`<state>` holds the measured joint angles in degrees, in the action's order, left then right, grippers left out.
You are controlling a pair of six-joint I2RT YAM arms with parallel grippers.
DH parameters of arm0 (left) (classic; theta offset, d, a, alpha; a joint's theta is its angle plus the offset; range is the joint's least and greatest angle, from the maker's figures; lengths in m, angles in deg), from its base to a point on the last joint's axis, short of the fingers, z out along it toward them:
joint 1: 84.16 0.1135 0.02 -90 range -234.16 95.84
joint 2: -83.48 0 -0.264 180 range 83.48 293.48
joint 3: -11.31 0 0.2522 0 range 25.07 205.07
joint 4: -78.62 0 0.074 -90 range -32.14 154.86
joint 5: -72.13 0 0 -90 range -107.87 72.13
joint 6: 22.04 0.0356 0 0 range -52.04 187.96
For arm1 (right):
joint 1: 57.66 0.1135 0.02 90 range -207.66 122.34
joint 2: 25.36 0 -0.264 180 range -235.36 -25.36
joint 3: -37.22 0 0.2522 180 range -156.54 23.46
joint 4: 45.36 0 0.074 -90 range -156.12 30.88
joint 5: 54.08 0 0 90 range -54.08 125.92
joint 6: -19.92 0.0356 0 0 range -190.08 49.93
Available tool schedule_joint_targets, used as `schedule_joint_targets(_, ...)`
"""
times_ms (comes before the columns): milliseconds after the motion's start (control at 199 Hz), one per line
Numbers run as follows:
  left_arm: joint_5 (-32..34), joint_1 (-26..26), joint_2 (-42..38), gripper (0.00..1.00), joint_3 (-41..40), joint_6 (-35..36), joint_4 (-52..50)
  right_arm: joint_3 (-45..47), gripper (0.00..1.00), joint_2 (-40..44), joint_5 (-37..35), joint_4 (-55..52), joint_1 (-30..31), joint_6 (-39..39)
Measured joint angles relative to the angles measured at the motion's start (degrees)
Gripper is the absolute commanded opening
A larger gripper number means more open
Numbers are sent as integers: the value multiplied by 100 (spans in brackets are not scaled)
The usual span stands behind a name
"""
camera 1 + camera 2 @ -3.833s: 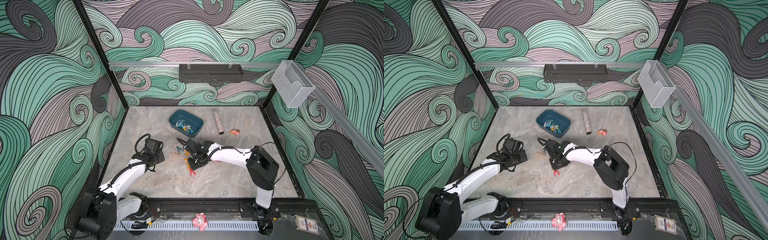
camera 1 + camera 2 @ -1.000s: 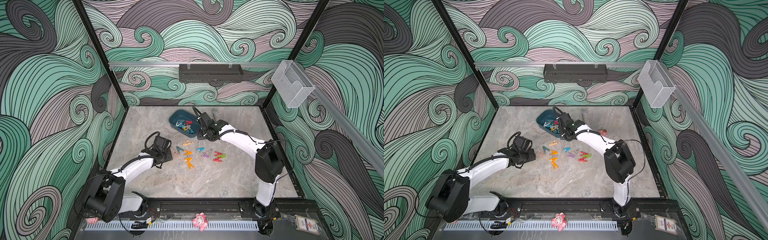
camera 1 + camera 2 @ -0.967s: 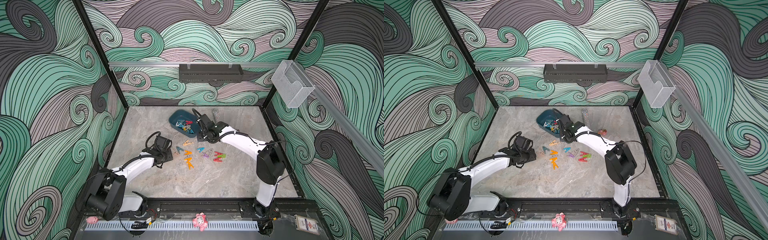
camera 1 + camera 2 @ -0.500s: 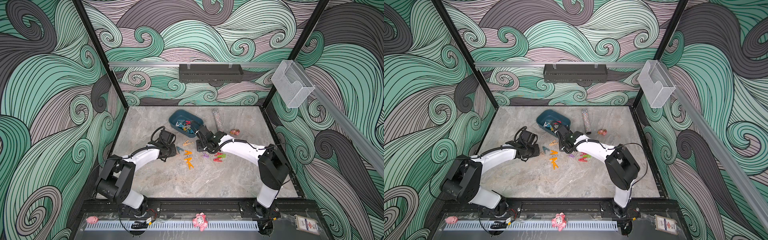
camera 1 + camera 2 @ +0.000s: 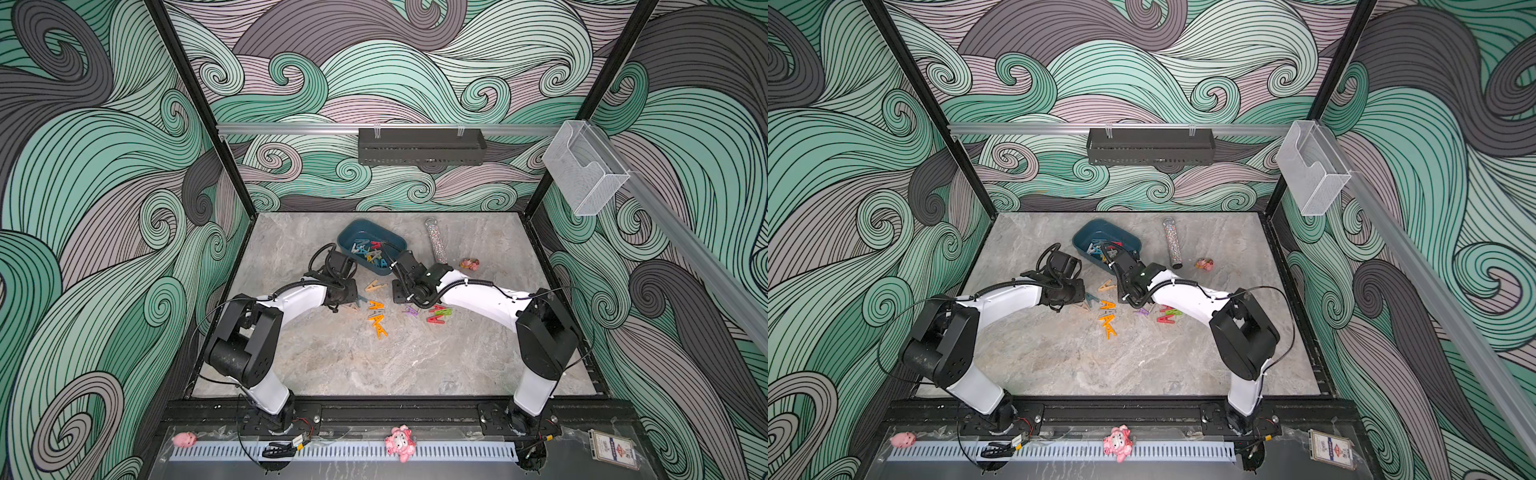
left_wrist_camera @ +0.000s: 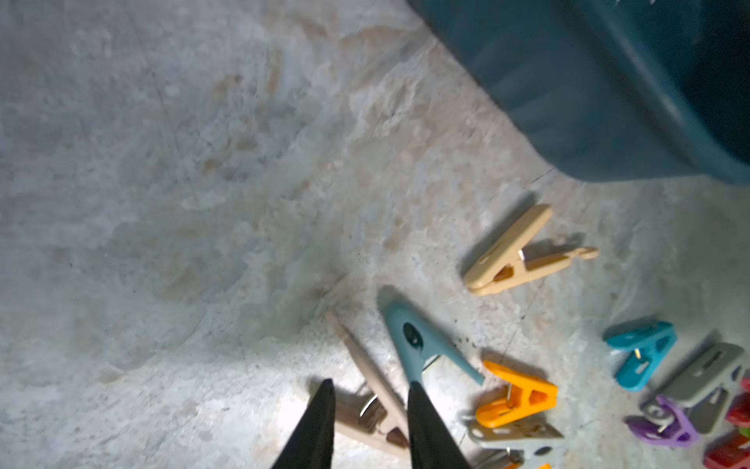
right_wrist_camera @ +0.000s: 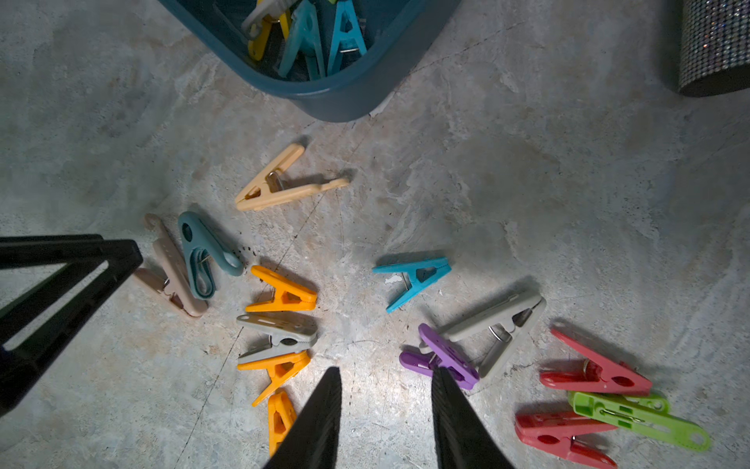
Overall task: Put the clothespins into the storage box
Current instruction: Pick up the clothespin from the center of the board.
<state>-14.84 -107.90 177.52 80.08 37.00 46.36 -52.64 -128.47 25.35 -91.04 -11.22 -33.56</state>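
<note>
My work surface is a grey marble-patterned tabletop [image 5: 332, 361]. Directly on it:

- The teal storage box [image 5: 360, 228], rear centre.
- Loose clothespins [image 5: 376, 306] scattered just in front of it, among them a taupe clothespin [image 6: 365, 369].
- A glittery cylinder [image 5: 436, 243] beside the box.
- A small pink toy figure [image 5: 468, 263] near the cylinder.

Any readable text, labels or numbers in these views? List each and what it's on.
No text can be read in any view.
The card at the front right corner: printed, with a red and blue emblem, too small to read in both top views.
The clothespins and the storage box: no markings visible.
</note>
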Motion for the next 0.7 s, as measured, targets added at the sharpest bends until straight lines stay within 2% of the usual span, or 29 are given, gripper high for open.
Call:
schedule_joint_targets(146, 127, 2, 256, 30, 179, 133, -39, 13, 40, 0, -7, 2, 0, 4)
schedule_joint_targets(703, 271, 74, 431, 26, 170, 234, -175, 133, 40, 2, -136, 9, 7, 17)
